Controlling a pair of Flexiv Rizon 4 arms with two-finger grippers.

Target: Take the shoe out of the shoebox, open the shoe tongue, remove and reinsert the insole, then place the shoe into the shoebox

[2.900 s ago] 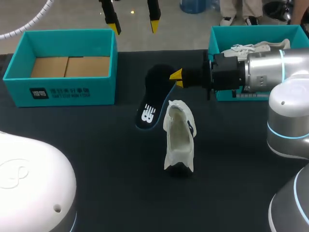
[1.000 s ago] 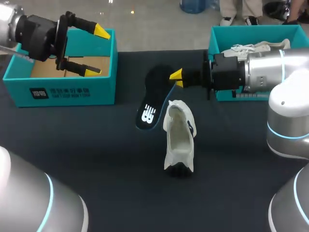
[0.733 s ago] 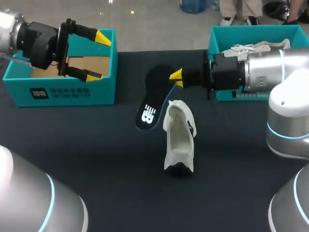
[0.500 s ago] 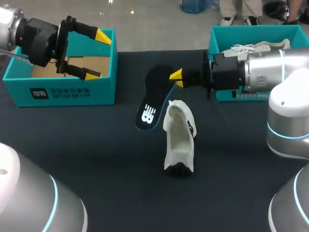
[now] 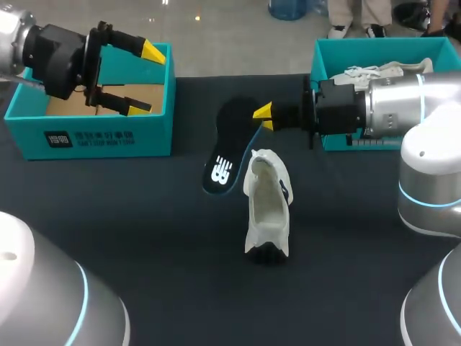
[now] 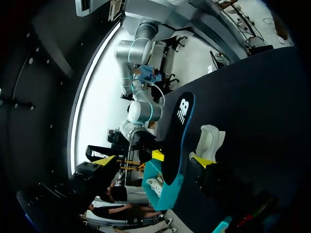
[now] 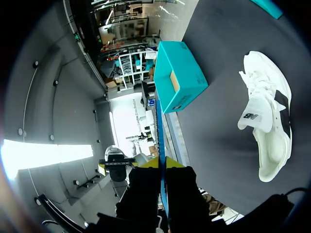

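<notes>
The white shoe (image 5: 268, 205) stands on the black table, its opening facing up; it also shows in the right wrist view (image 7: 267, 116). Just behind it the black insole (image 5: 229, 148) with a blue edge is tilted on its side. My right gripper (image 5: 263, 115) is shut on the insole's far end, and the blue edge (image 7: 159, 131) runs out from between the fingertips of the right gripper (image 7: 162, 164). My left gripper (image 5: 146, 79) hangs open over the empty teal shoebox (image 5: 151, 137) at the back left, holding nothing. From the left gripper (image 6: 154, 161) the insole (image 6: 177, 136) and shoe (image 6: 210, 141) lie far ahead.
A second teal box (image 5: 360, 43) at the back right holds another white shoe (image 5: 374, 72), partly hidden behind my right arm. My arms' large bases fill the front corners. Bare black tabletop lies in front of the left shoebox.
My left gripper has swung from pointing down at the back middle to coming in from the left over the empty box. Right arm, insole and shoe have not moved.
</notes>
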